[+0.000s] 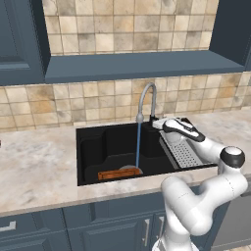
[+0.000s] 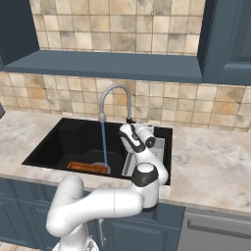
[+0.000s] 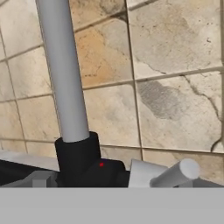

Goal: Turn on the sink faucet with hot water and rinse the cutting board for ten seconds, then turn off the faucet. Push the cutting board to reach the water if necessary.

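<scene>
running thin light-blue water (image 1: pixel 138 144) from tall grey gooseneck faucet (image 1: pixel 146 99) onto small orange-brown wooden cutting board (image 1: pixel 115 174); our claw (image 1: pixel 156 123) at faucet base, state unclear.

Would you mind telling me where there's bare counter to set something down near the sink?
Bare marble counter stretches left of the sink, and more right of the drainer tray. It is crowded around the faucet, where the gripper works.

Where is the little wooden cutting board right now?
The cutting board lies flat on the bottom of the black sink, near its front wall. The water from the sink faucet lands at its right end.
</scene>
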